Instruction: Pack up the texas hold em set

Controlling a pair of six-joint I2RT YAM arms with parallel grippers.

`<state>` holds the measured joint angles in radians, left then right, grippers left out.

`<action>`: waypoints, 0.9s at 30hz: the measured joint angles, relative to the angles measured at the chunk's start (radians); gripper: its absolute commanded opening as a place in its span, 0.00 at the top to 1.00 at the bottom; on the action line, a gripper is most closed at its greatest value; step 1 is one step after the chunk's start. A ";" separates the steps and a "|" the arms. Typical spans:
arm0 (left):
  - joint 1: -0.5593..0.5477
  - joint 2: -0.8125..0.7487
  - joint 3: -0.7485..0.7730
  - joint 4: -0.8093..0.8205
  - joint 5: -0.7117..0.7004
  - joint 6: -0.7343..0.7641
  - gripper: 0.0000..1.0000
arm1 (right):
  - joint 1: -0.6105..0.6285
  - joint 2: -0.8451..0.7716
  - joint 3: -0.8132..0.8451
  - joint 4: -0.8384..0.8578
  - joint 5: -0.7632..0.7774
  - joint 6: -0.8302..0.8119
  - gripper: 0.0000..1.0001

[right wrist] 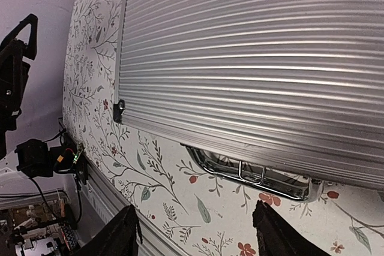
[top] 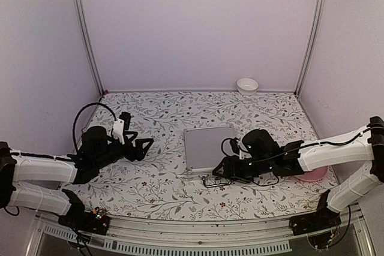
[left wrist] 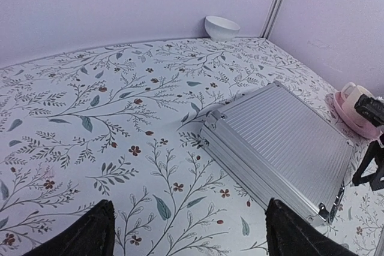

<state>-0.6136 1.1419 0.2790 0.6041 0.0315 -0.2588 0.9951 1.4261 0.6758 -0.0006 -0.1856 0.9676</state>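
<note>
The silver ribbed briefcase (top: 209,147) lies shut and flat in the middle of the table. It also shows in the left wrist view (left wrist: 282,142) and the right wrist view (right wrist: 252,58). Its chrome handle (right wrist: 252,175) lies on the near side. My right gripper (top: 219,171) (right wrist: 198,232) is open and empty, just in front of the handle, not touching it. My left gripper (top: 143,149) (left wrist: 191,235) is open and empty, left of the case and apart from it. Card decks, chips and the black button are hidden.
A small white bowl (top: 247,84) (left wrist: 221,27) stands at the back wall. A cream cup on a pink plate (top: 315,174) (left wrist: 354,109) sits under my right arm, right of the case. The table's front rail (right wrist: 108,190) runs in front of my right gripper.
</note>
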 measured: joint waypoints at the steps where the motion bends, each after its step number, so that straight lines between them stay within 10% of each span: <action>1: 0.000 -0.008 -0.001 0.001 -0.004 0.004 0.13 | 0.003 0.012 0.000 0.000 0.004 0.010 0.35; 27: 0.000 -0.092 -0.016 0.011 -0.040 0.028 0.13 | 0.013 0.186 0.103 -0.081 0.045 0.038 0.36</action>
<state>-0.6136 1.0496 0.2634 0.6155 -0.0090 -0.2306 1.0080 1.6119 0.7784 -0.0814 -0.1402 1.0054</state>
